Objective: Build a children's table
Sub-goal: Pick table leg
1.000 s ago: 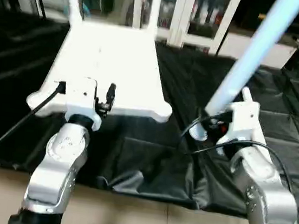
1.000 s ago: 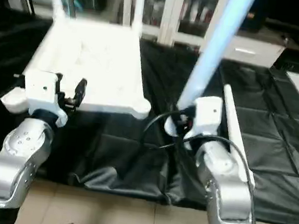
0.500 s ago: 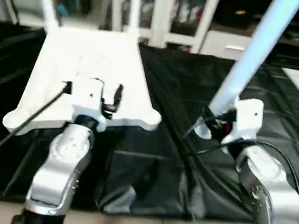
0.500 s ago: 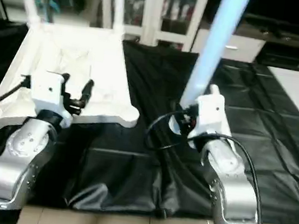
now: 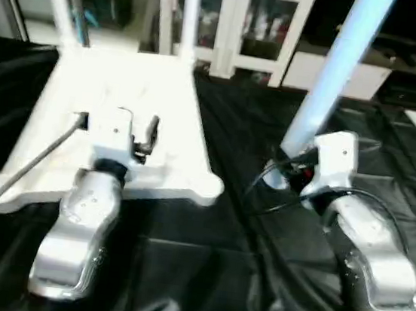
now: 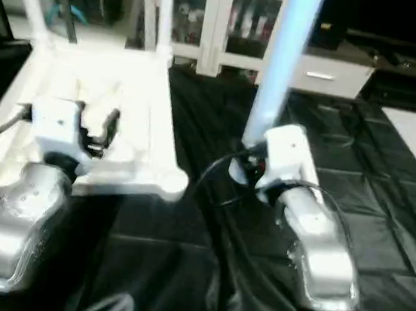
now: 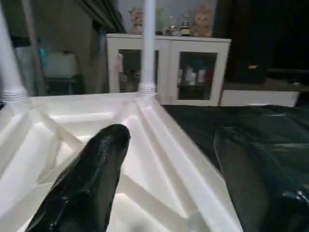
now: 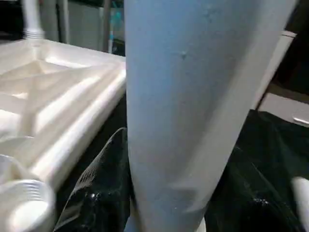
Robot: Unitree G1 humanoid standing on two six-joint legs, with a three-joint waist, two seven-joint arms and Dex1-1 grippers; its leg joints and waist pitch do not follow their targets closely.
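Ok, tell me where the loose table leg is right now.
The leg stands nearly upright in the right gripper, right of the upturned table top, above the black sheet.

White tabletop (image 5: 124,100) w/ X-ribs, pale blue-white leg (image 5: 332,72), black cloth (image 5: 238,281), silver forearms (image 5: 76,238).
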